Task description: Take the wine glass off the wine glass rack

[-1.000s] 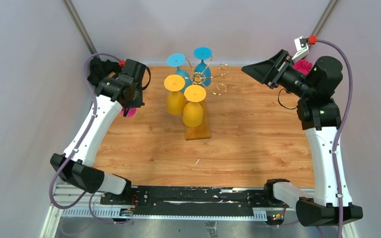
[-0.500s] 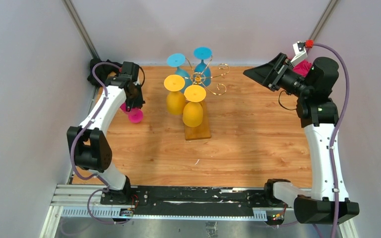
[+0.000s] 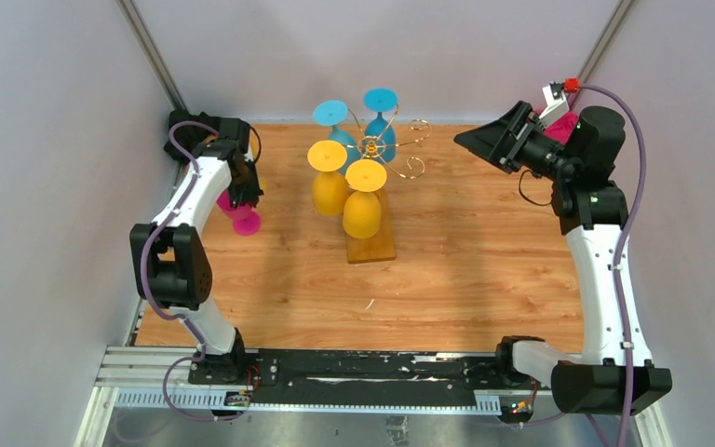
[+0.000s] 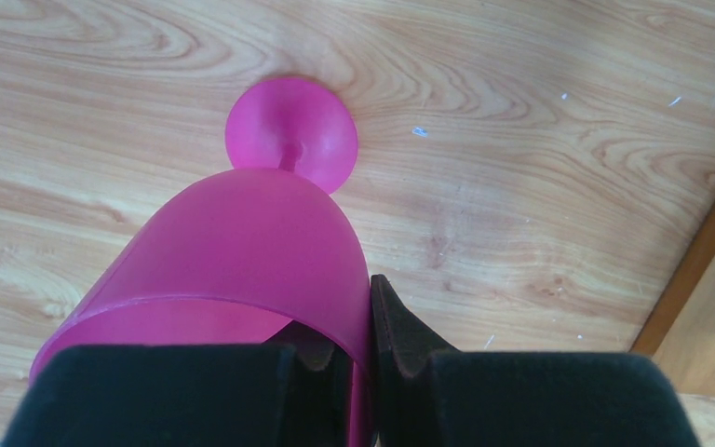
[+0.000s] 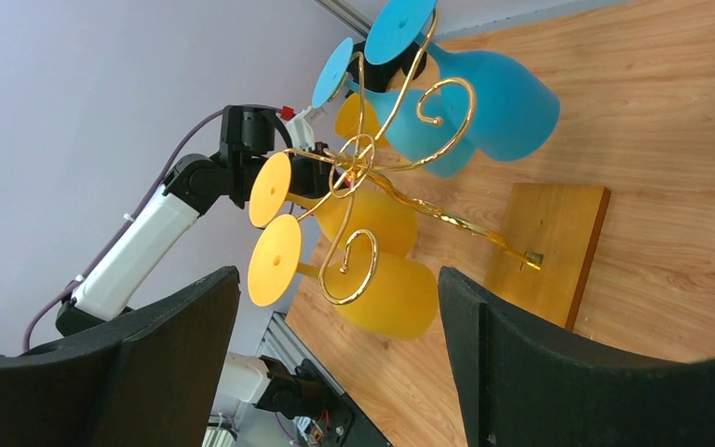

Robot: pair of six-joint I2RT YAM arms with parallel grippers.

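Note:
The wine glass rack is gold wire on a wooden base mid-table. Two yellow glasses and two blue glasses hang from it upside down. My left gripper is at the table's left, shut on the rim of a magenta wine glass. In the left wrist view one finger sits inside the bowl and one outside, and the foot is low over the wood. My left gripper pinches the wall. My right gripper hangs open at the back right, facing the rack.
A magenta object shows behind the right arm at the back right corner. Grey walls close the table in on three sides. The rack's base and the hanging yellow glass lie between the right fingers' line of sight.
The left arm has folded its elbow up and back, carrying the magenta glass down and slightly left. The right gripper has barely shifted and stays open.

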